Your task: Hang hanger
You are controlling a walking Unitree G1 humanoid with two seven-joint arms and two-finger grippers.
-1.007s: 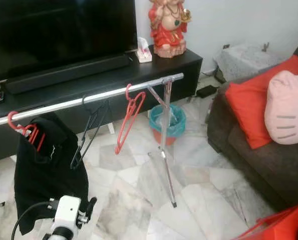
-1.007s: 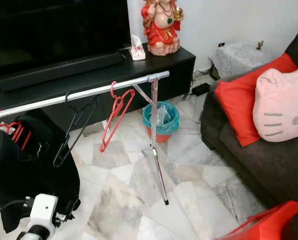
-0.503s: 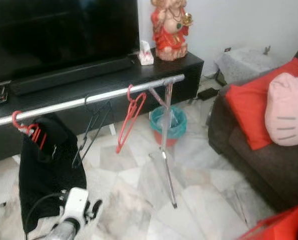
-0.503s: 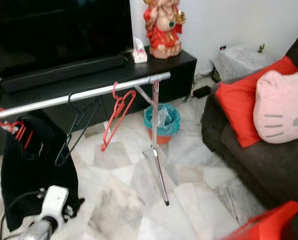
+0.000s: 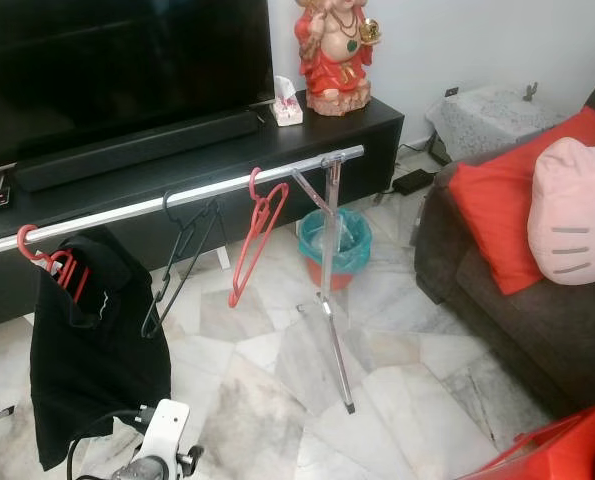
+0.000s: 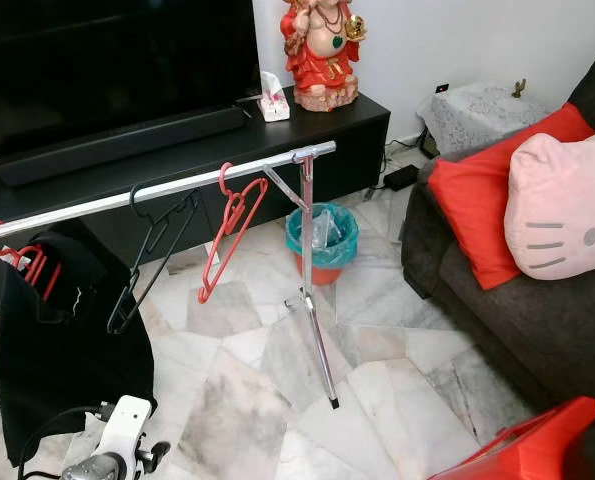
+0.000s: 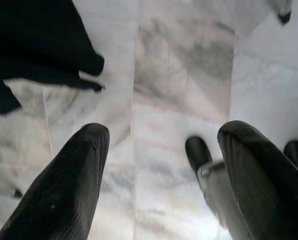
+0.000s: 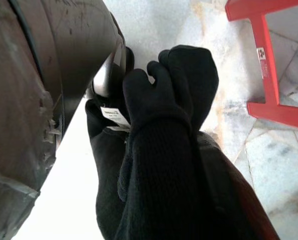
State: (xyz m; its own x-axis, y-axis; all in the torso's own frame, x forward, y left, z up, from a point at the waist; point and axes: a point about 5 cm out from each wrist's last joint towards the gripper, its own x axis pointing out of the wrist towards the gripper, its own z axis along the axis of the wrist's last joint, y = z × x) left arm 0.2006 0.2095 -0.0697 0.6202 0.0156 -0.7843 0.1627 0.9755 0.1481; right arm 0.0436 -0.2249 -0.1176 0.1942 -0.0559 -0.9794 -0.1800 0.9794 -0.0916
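We cannot read much from the right wrist view: the right gripper [image 8: 164, 150] is buried in black fabric, a black glove-like cloth [image 8: 174, 100] covers the fingers, and whether they are spread or closed on something we cannot tell. Beside it lies part of a red frame [image 8: 269, 65] on the marble floor [image 5: 397, 340]. In the head views a red shape [image 5: 567, 450] is cut off at the lower right corner. The left arm [image 5: 162, 450] hangs low at the bottom edge, just its white wrist and cable in sight, pointing down. The left gripper [image 7: 159, 165] looks at bare marble with its two black fingers [image 7: 63, 185] spread wide, holding nothing. The red hanger [image 5: 257, 235] hangs by its hook on the silver rail [image 5: 177, 197], near the rail's right end and its upright pole [image 5: 329, 270]. A black hanger [image 5: 177, 260] hangs to its left, and further left a black garment [image 5: 92, 340] drapes from another red hanger [image 5: 52, 262]. The rail's left end runs out of the picture. Behind stand a black TV cabinet [image 5: 277, 140], a red figurine [image 5: 335, 50] and a teal bin [image 5: 334, 245]; a sofa with a red cushion [image 5: 507, 195] is at right.
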